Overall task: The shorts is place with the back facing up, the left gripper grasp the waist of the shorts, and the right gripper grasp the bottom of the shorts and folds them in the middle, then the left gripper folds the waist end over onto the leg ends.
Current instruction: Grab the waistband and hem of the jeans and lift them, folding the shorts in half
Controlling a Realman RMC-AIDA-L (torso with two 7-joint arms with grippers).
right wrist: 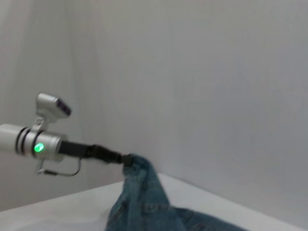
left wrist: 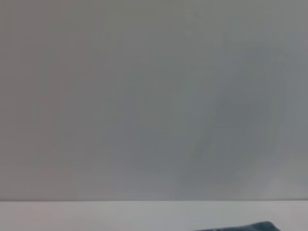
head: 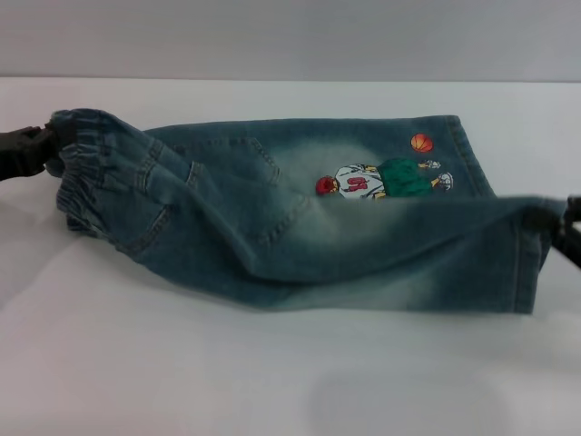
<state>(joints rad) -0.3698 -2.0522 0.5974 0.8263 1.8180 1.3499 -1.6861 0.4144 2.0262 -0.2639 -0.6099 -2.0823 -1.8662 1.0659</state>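
Observation:
The blue denim shorts [head: 272, 227] hang stretched across the white table [head: 182, 381], sagging in the middle. A cartoon basketball player print [head: 381, 179] shows on the far leg. At the left edge my left gripper [head: 47, 145] is shut on the puckered waist end [head: 86, 182], lifting it off the table. My right gripper [head: 561, 221], at the right edge, is shut on the bottom of the shorts [head: 534, 263], which is held raised. In the right wrist view the left gripper [right wrist: 126, 159] pinches the waist and the shorts [right wrist: 144, 202] droop below it. The left wrist view shows only a sliver of the shorts [left wrist: 255, 227].
A plain grey wall [head: 290, 36] stands behind the table's far edge. The silver left arm [right wrist: 29, 142] with a green light reaches in over the table in the right wrist view.

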